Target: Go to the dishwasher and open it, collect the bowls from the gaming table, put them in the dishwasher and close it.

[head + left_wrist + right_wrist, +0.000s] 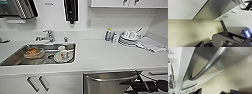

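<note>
Nearest the robot, the right gripper (140, 83) sits at the lower right of the head view, a dark jointed mass against the right end of the dishwasher (107, 83); whether its fingers are released or clenched cannot be told. The dishwasher is set under the white counter (100, 57), to the right of the white cabinet doors (37, 83) with slanted bar handles. Its brushed steel front is shut, flush with the cabinets beside it. The bar handle (112, 78) runs horizontally across the top of the front, its long axis parallel to the counter edge, with its right end meeting the gripper. In the right wrist view the handle (210, 64) shows large and close as a polished round bar bending into the steel front at one end; contact with the fingers cannot be confirmed. The left wrist view shows the steel front (218, 8) from the side above a beige floor (186, 32); the left gripper's finger state cannot be told. Farther back, a steel sink (15, 58) holds a container of food (33, 52), a plate and cups (62, 53). At the rear right stand a bottle (108, 34), stacked plates (127, 38) and a folded cloth (151, 45).
</note>
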Controlling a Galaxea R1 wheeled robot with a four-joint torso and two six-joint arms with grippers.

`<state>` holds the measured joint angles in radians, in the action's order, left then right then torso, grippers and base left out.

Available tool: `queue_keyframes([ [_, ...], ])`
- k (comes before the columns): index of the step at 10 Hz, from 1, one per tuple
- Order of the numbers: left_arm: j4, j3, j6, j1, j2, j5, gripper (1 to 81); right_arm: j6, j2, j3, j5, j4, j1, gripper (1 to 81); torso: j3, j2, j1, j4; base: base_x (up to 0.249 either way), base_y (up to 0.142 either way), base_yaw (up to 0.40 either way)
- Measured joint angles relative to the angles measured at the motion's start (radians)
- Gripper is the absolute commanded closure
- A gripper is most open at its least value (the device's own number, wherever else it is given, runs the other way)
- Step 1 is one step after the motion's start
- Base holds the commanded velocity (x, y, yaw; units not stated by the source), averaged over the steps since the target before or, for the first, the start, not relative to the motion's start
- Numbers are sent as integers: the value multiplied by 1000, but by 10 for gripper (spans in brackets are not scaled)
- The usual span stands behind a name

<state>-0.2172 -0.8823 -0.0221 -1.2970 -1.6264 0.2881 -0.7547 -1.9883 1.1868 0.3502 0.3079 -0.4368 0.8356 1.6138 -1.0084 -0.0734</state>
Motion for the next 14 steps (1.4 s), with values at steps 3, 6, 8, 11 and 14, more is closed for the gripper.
queue_keyframes([
  [3,-28,0,0,0,-2,0,10,-133,-67,93,16,3,26,10,0,0,0,0,0,0,0],
  [6,-30,0,0,0,-14,-3,10,-225,-91,230,16,3,33,10,0,0,0,0,0,0,0],
  [8,-31,0,0,0,-14,-3,10,-300,-100,303,17,3,35,10,0,0,0,0,0,0,0],
  [11,-33,-5,0,0,-20,-8,10,-389,-101,363,21,2,54,10,0,0,0,0,0,0,0],
  [14,-33,-18,0,0,-36,-9,10,-438,-135,420,85,-3,62,10,0,0,0,0,0,0,0],
])
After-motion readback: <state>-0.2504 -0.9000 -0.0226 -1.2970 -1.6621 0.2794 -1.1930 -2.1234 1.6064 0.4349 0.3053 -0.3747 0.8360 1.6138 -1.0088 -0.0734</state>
